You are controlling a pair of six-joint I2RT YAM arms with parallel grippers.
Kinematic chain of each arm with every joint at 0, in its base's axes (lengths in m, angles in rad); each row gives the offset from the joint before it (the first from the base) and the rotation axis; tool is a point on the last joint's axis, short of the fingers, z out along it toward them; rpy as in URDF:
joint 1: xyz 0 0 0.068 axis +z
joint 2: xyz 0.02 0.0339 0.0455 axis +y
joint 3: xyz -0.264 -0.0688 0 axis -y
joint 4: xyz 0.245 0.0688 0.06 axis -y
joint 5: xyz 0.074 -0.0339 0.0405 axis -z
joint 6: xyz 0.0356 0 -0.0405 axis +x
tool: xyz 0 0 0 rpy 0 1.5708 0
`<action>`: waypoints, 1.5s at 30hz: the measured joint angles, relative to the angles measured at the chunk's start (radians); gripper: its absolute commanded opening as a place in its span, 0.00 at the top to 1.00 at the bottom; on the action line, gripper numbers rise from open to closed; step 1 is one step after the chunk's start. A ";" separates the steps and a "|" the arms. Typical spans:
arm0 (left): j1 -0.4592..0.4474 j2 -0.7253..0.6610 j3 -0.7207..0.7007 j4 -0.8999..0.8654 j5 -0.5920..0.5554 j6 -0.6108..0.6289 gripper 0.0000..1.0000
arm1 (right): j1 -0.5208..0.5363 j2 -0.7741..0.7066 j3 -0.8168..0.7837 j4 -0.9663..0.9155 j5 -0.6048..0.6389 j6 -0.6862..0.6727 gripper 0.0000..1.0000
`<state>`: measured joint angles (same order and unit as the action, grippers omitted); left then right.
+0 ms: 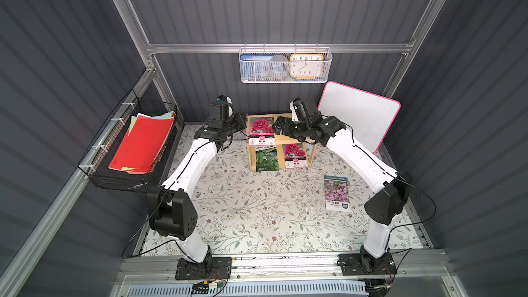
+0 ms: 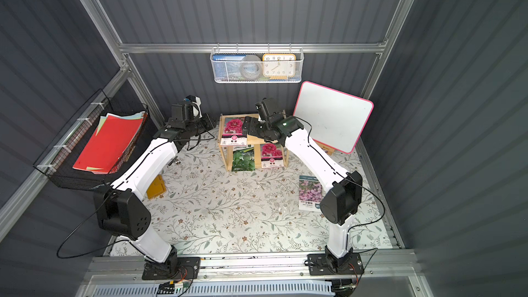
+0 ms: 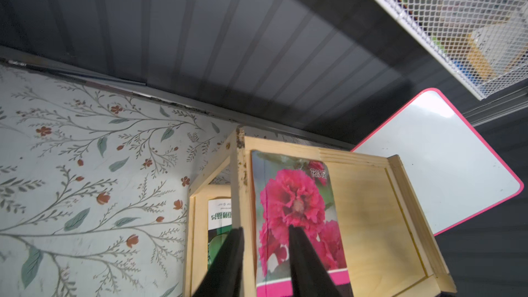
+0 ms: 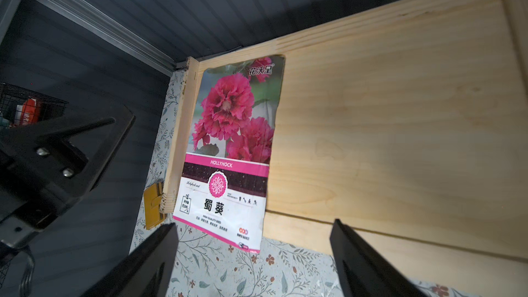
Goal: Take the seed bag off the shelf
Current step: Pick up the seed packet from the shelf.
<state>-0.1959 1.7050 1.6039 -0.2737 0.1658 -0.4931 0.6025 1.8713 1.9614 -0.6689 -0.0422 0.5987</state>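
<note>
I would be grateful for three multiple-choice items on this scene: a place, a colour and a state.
1. Where does the hollyhock seed bag shown whole in the right wrist view lie?
A. in a mesh basket
B. on the top board of the shelf, overhanging its front edge
C. flat on the table

2. What colour is the rim of the whiteboard?
A. blue
B. pink
C. black

3. How is the right gripper?
A. open, holding nothing
B. shut on the bag
C. shut on a post

Key: B, its lower end passes the board's edge; B, both top views show a pink border; A, its jaws stand wide apart.
</note>
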 measured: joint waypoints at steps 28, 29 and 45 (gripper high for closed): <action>0.012 0.172 0.150 -0.017 0.220 0.121 1.00 | 0.134 -0.112 -0.354 0.356 0.054 0.460 0.14; 0.012 0.174 0.150 -0.018 0.221 0.121 1.00 | 0.135 -0.107 -0.354 0.356 0.054 0.461 0.14; 0.012 0.234 0.164 -0.034 0.224 0.123 1.00 | 0.139 -0.077 -0.354 0.365 0.076 0.462 0.18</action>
<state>-0.1837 1.9392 1.7676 -0.3080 0.3897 -0.3698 0.7418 1.7939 1.6077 -0.3038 0.0334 1.0607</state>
